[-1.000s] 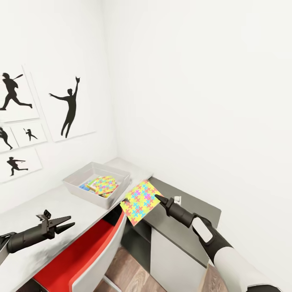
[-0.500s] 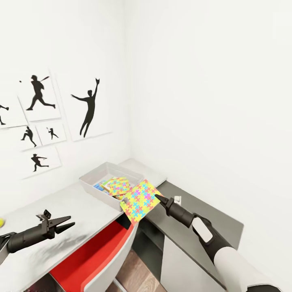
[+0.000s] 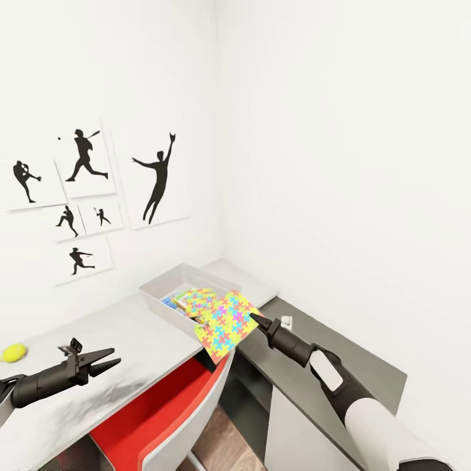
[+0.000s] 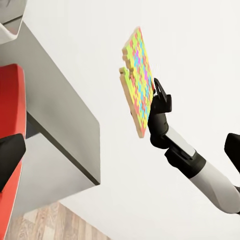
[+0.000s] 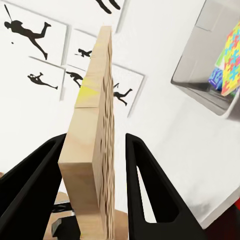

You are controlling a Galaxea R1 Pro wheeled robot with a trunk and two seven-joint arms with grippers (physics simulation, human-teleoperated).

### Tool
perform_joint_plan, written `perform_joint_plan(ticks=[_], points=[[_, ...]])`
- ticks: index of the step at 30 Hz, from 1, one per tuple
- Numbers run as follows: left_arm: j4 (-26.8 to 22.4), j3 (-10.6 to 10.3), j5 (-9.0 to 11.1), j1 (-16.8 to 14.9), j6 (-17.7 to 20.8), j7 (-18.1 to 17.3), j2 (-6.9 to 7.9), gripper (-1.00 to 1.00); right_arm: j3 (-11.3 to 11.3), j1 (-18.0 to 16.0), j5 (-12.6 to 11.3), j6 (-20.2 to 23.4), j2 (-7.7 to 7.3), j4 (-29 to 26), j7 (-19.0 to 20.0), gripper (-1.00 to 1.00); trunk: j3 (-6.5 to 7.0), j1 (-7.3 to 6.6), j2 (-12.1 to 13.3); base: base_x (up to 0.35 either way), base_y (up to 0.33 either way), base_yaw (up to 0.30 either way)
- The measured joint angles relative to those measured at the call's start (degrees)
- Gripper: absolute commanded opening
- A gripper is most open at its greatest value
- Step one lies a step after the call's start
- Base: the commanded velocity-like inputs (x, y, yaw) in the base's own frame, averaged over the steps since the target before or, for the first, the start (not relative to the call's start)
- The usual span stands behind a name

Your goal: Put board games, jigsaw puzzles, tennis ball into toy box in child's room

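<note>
Right hand (image 3: pixel 254 318) clamped on flat multicoloured jigsaw puzzle board (image 3: pixel 226 325), poised beside shallow pale grey toy box (image 3: pixel 157 292) on bench (image 3: pixel 124 327). Left hand (image 3: pixel 111 360) open, empty. Next: carry puzzle over box, release.

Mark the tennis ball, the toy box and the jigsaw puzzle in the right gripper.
tennis ball (image 3: pixel 14 352), head view, its middle.
toy box (image 3: pixel 159 295), head view, near side wall.
jigsaw puzzle (image 3: pixel 226 325), head view, centre of its patterned face.

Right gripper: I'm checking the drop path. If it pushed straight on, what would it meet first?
Probably the wall with the sports pictures: the right gripper, holding the jigsaw puzzle, points toward it; depth is uncertain.
</note>
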Motion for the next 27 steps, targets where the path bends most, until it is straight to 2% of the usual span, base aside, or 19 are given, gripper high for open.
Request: perform_joint_plan(ticks=[12,27], points=[[0.0,0.1,0.0,0.0,0.0,0.0,0.0,1.0,0.0,-0.1,0.0,0.0,-0.01,0.0,0.0,-1.0,0.38,-0.01,0.0,0.073,0.011,0.036],[0.0,0.1,0.0,0.0,0.0,0.0,0.0,1.0,0.0,-0.1,0.0,0.0,0.0,0.0,0.0,-1.0,0.39,0.0,0.0,0.106,0.078,0.0]])
